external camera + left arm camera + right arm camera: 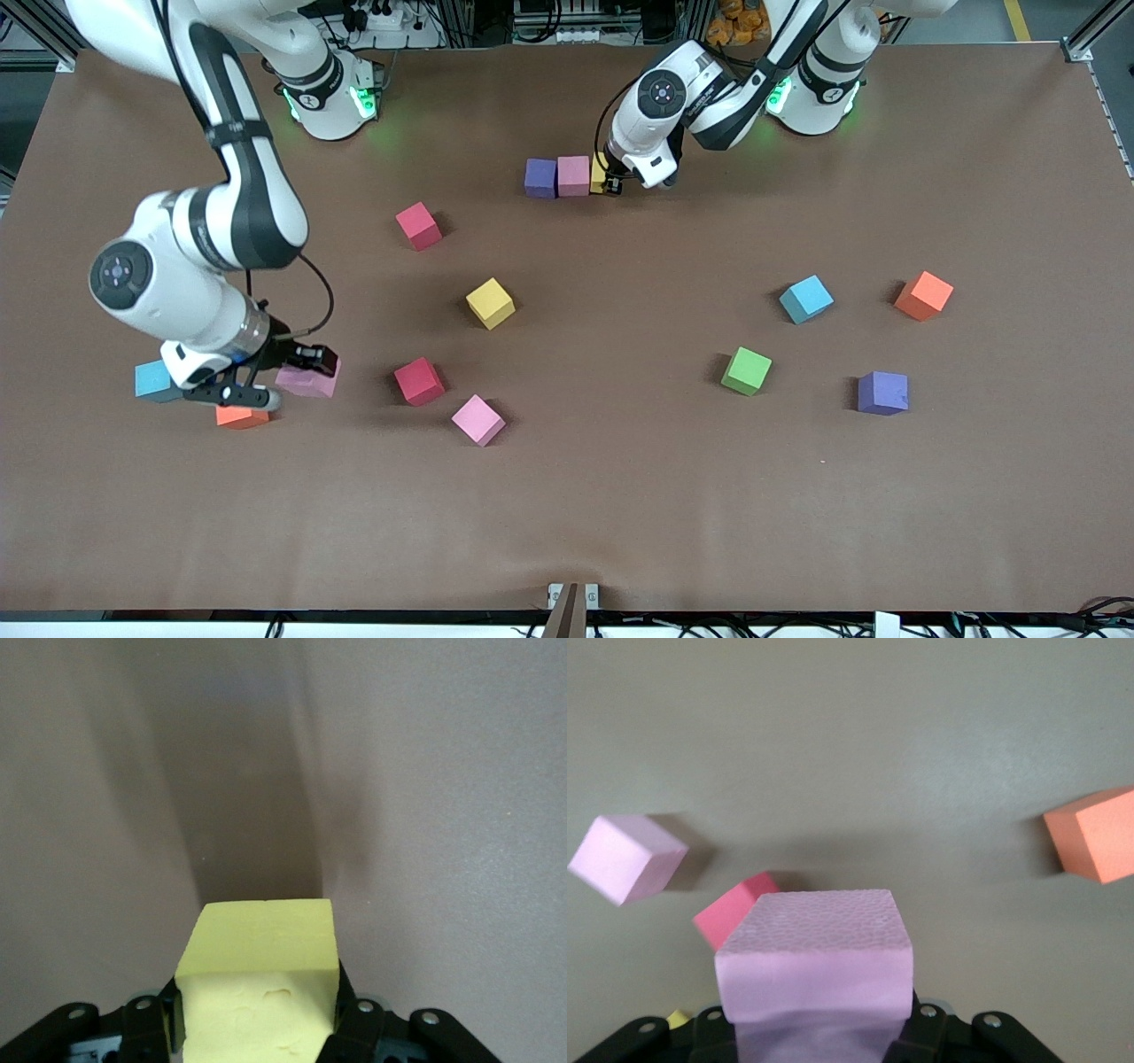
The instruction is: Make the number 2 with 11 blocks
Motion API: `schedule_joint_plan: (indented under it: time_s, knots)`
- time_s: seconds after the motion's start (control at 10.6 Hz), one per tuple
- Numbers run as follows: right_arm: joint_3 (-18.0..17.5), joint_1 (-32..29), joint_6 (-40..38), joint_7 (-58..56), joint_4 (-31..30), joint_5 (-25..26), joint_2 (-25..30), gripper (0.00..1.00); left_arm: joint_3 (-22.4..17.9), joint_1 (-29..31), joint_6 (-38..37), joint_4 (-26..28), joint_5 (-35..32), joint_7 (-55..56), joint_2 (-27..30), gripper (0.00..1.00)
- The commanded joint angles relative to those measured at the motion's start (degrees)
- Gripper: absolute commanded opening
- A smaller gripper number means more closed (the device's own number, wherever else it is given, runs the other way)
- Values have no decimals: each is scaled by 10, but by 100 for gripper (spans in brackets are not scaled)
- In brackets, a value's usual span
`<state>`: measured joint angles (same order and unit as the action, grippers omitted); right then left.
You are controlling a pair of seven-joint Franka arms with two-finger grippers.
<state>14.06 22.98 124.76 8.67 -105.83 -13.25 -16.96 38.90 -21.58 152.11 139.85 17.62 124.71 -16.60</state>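
A purple block (539,177) and a pink block (573,175) stand side by side near the robots' bases. My left gripper (611,183) is shut on a yellow block (600,172) right against that pink one; in the left wrist view the yellow block (257,948) fills the jaws of the left gripper (257,1028). Toward the right arm's end of the table, my right gripper (297,386) is shut on a pink block (310,383), seen in the right wrist view as the pink block (815,939) between the jaws of the right gripper (815,1028).
Loose blocks lie scattered: light blue (152,379) and orange (241,416) beside the right gripper, red (418,381), pink (478,419), yellow (490,303), another red (418,225). Green (746,370), light blue (805,299), orange (922,295) and purple (882,392) lie toward the left arm's end.
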Motion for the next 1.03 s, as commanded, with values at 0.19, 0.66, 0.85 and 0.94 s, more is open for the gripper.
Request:
schedule_joint_plan:
  time_s: [0.19, 0.66, 0.85, 0.94]
  knots:
    - [0, 43, 1, 55, -82, 1, 103, 50, -11, -9, 2, -6, -6, 3, -17, 55]
    - [11, 96, -76, 18, -78, 4, 122, 51, -19, -9, 1, -12, -6, 2, -20, 55]
    - [11, 124, -77, 100, -80, 4, 132, 51, -19, -9, 2, -17, -6, 3, -24, 55]
    - [11, 134, -77, 115, -80, 4, 134, 51, -19, -9, 2, -19, -6, 3, -26, 55]
